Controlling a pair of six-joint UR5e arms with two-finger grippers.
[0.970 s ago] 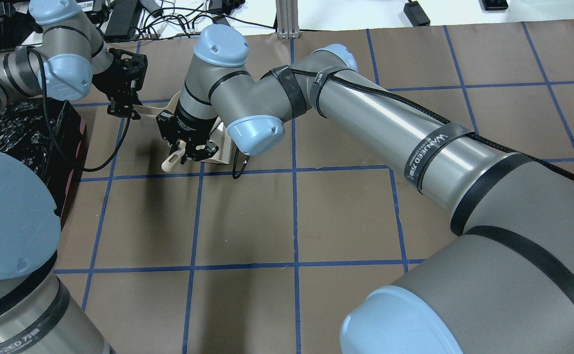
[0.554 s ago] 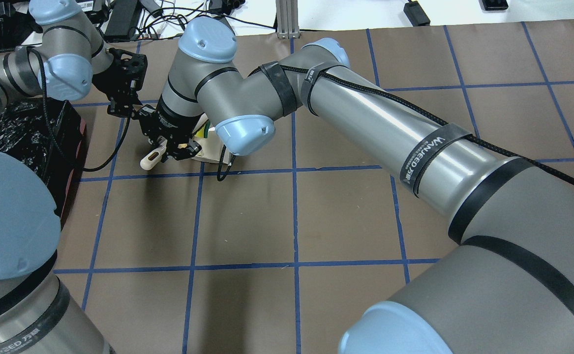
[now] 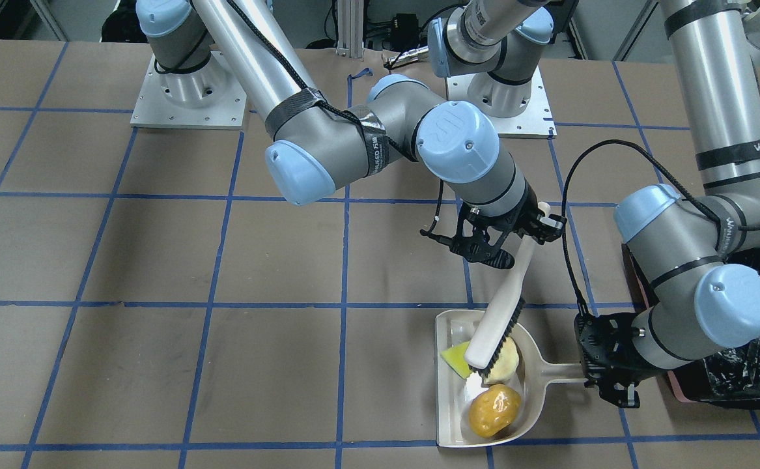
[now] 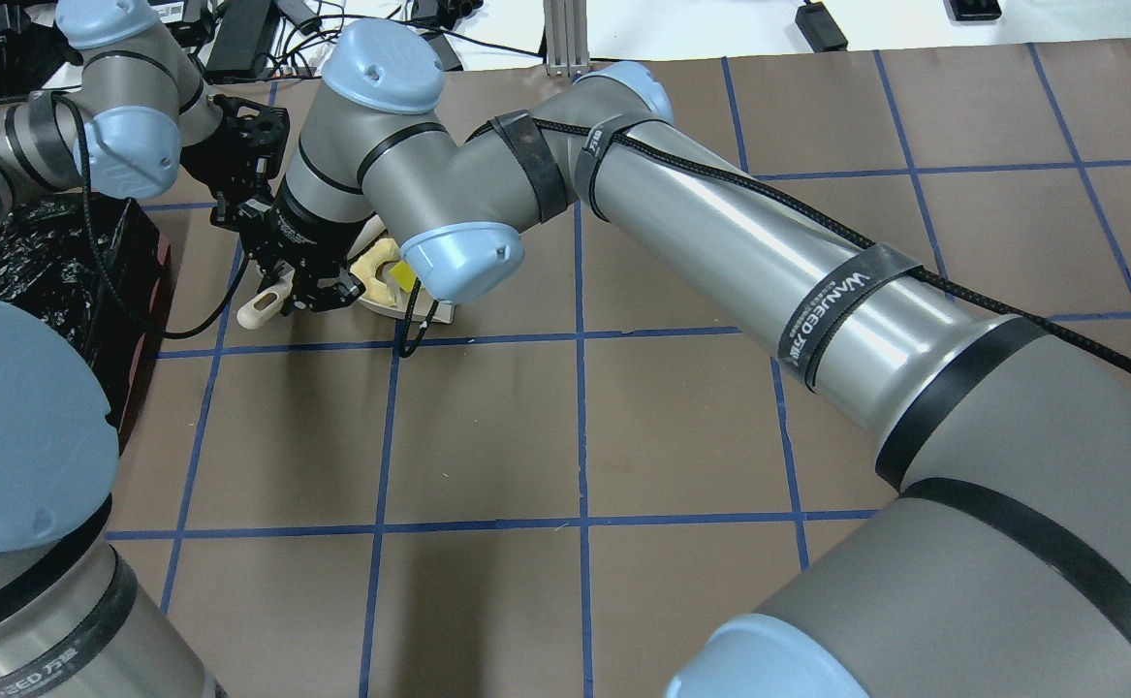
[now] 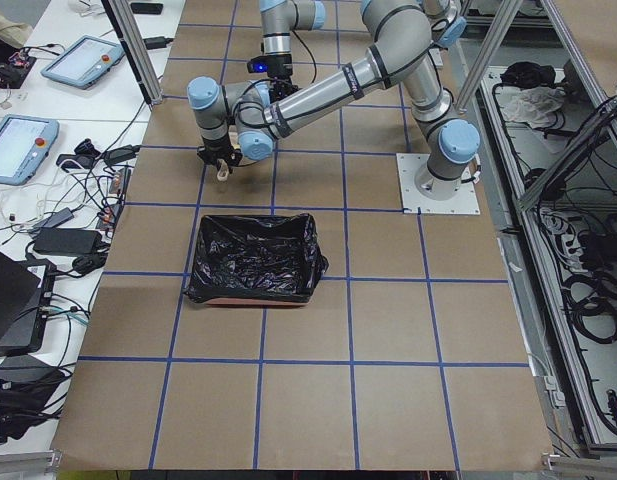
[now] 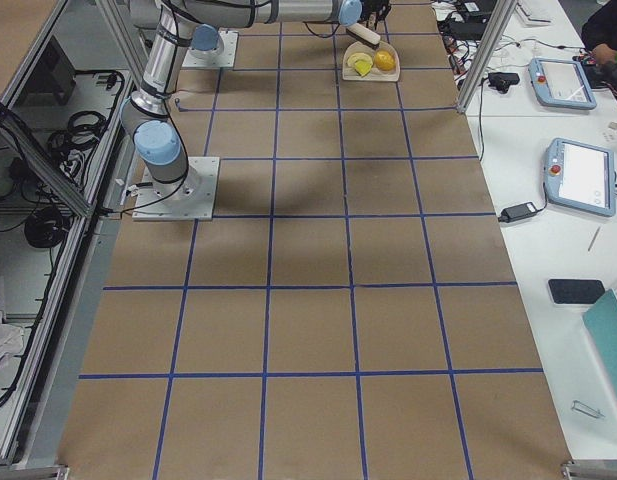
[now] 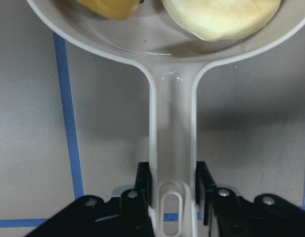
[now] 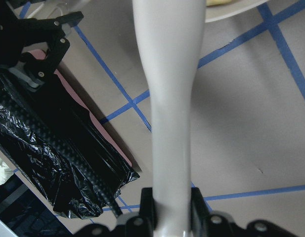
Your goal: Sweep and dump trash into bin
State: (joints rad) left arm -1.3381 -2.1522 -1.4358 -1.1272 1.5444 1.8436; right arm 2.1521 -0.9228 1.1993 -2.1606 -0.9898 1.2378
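The beige dustpan (image 3: 529,397) lies on the table and holds the trash: the yellow sponge piece (image 3: 456,357), the pale melon-like slice (image 3: 505,366) and the golden-brown potato (image 3: 495,410). My left gripper (image 3: 604,374) is shut on the dustpan's handle (image 7: 172,148). My right gripper (image 3: 529,229) is shut on a beige brush (image 3: 493,339); its black bristles hover above the pan over the melon slice. The bin (image 3: 744,378), lined with black plastic, stands just beyond the left gripper. It also shows in the overhead view (image 4: 42,262).
The table is brown paper with a grid of blue tape (image 4: 580,436). The right arm (image 4: 720,223) reaches across to the robot's left side, close to the left arm (image 4: 129,145). Cables and devices lie past the far edge (image 4: 332,29).
My right gripper has moved with the brush toward the robot's left, across the dustpan. The melon slice and sponge have come into sight in the pan. The left gripper has held still.
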